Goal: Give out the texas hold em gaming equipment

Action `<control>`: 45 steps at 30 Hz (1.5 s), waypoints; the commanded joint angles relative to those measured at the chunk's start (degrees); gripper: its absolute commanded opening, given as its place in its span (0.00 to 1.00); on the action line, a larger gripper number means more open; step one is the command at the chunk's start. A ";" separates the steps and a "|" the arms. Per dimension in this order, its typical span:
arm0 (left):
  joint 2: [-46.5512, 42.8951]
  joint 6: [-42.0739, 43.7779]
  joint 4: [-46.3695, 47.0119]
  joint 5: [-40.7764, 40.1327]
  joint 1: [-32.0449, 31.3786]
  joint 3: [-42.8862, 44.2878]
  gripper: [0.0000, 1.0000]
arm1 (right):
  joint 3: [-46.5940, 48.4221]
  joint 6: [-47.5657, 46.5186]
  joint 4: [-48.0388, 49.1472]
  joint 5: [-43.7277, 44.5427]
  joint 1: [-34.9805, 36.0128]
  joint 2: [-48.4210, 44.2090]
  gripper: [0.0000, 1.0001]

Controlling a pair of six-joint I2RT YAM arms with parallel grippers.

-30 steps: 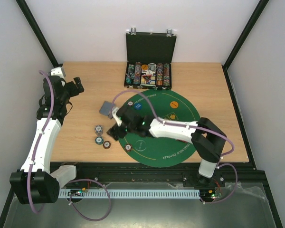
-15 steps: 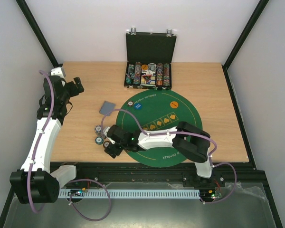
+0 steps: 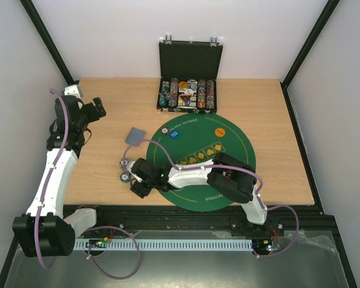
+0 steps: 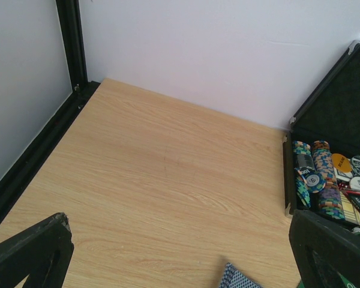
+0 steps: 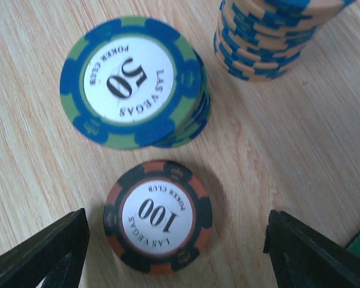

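Beside mat [image 3: 237, 141], cards [image 3: 135, 136], long axis seemingly diagonal

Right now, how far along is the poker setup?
Done: a blue button and an orange button lie on the green mat. The cards and chip stacks sit on the wood left of it. In hand: the right claw, open, straddles the 100 chip without gripping. Left: the case holds many chip rows, so more may remain. The left claw hangs open and empty.
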 commanded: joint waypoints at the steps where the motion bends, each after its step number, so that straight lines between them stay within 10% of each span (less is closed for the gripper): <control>1: 0.26 -0.35 0.28 -0.45 0.18 0.38 0.99 | 1.53 -1.32 -0.45 0.66 0.66 2.69 0.78; 23: 0.14 -0.40 0.37 -0.18 0.18 0.28 0.99 | -0.53 0.04 -1.89 0.49 1.81 2.13 0.34; 45: -0.01 -0.49 0.54 -0.01 0.18 0.07 0.99 | -1.24 6.41 -0.02 5.97 1.32 -7.45 0.30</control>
